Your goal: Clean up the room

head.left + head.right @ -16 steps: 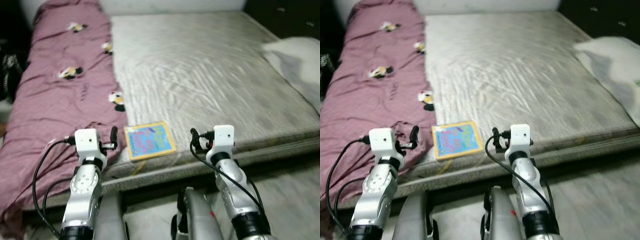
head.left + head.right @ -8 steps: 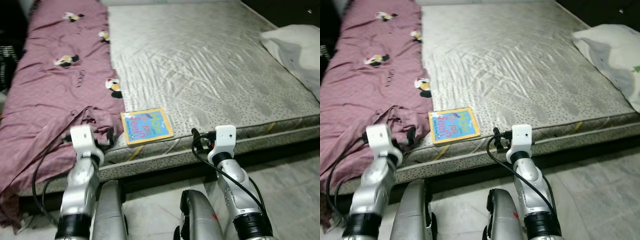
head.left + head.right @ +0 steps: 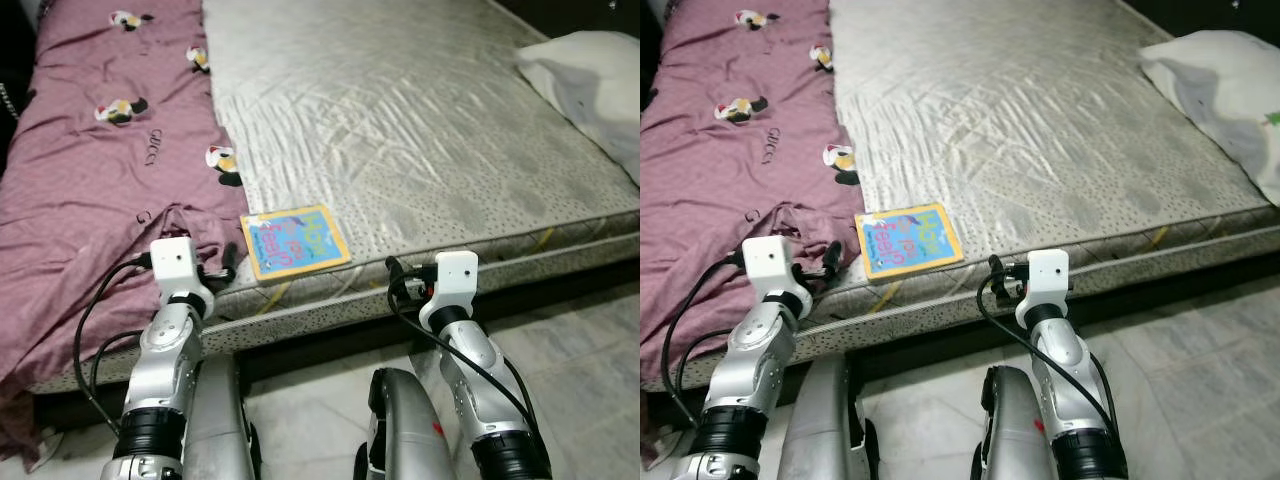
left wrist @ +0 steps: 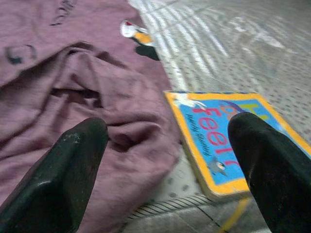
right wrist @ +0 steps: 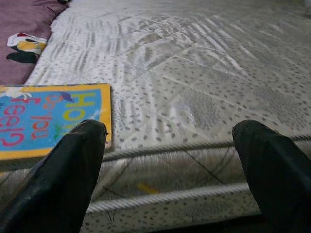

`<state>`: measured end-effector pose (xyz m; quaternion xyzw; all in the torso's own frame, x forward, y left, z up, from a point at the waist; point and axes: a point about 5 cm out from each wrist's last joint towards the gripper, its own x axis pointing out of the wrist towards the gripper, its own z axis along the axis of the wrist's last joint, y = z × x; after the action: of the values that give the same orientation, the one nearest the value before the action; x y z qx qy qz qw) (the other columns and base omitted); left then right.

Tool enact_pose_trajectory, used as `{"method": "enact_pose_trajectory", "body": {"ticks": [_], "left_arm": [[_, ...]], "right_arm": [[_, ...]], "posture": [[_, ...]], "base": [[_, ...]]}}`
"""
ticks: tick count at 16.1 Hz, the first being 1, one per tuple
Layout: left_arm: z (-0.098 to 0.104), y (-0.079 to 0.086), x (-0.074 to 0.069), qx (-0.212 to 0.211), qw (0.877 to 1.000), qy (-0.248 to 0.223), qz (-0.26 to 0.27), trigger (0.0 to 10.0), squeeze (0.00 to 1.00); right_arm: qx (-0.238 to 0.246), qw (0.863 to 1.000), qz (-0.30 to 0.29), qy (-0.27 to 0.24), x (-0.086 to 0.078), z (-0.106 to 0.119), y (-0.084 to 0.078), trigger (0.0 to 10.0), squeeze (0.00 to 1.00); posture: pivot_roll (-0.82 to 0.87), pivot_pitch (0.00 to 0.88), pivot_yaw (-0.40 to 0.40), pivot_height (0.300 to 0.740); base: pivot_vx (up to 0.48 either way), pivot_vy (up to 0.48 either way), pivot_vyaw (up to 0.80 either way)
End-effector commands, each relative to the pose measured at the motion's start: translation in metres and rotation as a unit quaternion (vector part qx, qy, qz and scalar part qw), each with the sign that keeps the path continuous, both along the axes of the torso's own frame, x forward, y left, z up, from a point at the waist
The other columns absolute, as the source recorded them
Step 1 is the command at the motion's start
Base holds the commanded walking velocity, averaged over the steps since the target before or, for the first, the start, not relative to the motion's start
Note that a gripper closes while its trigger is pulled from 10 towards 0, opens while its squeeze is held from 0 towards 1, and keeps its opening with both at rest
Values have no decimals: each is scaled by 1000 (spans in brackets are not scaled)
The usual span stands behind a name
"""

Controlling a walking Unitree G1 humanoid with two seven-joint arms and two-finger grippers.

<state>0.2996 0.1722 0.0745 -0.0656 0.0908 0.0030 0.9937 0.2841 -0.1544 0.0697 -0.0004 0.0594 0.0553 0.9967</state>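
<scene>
The book [image 3: 295,240] is a thin, flat picture book with a yellow border and a bright blue cover carrying large coloured letters. It lies face up on the bare mattress [image 3: 400,130], right at the near edge of the bed, at about 12 o'clock from the robot and between its two arms. Its left edge sits just beside the crumpled hem of a mauve blanket [image 3: 90,190].

The mattress is grey-silver with a quilted, speckled cover and a piped edge. The blanket covers its left strip, from 9 to 11 o'clock, and is printed with small cartoon figures and dark lettering. A white pillow [image 3: 590,85] rests at the bed's far right, near 2 o'clock. Pale marbled floor tiles [image 3: 590,350] run along the foot of the bed.

The left hand [image 4: 167,170] is open, fingers spread wide, hovering over the blanket's folds with the book's corner just ahead of it. The right hand [image 5: 167,165] is also open, held level with the mattress edge, the book off to one side.

The left wrist view brings out the book's thickness and the red word on its cover. The right wrist view shows the mattress's side seams. The head views take in only part of the bed.
</scene>
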Motion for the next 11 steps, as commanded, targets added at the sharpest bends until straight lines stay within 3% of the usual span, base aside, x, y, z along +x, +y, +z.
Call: {"method": "enact_pose_trajectory", "body": {"ticks": [1,6,11], "left_arm": [[2,-4,1,-1,1000,-9,-12,10000,0],[5,-2,1,-4,1000,-27,-8,10000,0],[6,-2,3,-5,999,-31,-6,10000,0]], "right_arm": [[-4,1000,-1,3,0,0,-2,10000,0],[-5,1000,-3,6,1,0,-2,10000,0],[-7,1000,-1,7,2,0,-2,10000,0]], "posture": [[-49,119,-31,538],[-51,114,-29,538],[-51,110,-31,538]], "base": [[0,0,0],[0,0,0],[274,0,0]]}}
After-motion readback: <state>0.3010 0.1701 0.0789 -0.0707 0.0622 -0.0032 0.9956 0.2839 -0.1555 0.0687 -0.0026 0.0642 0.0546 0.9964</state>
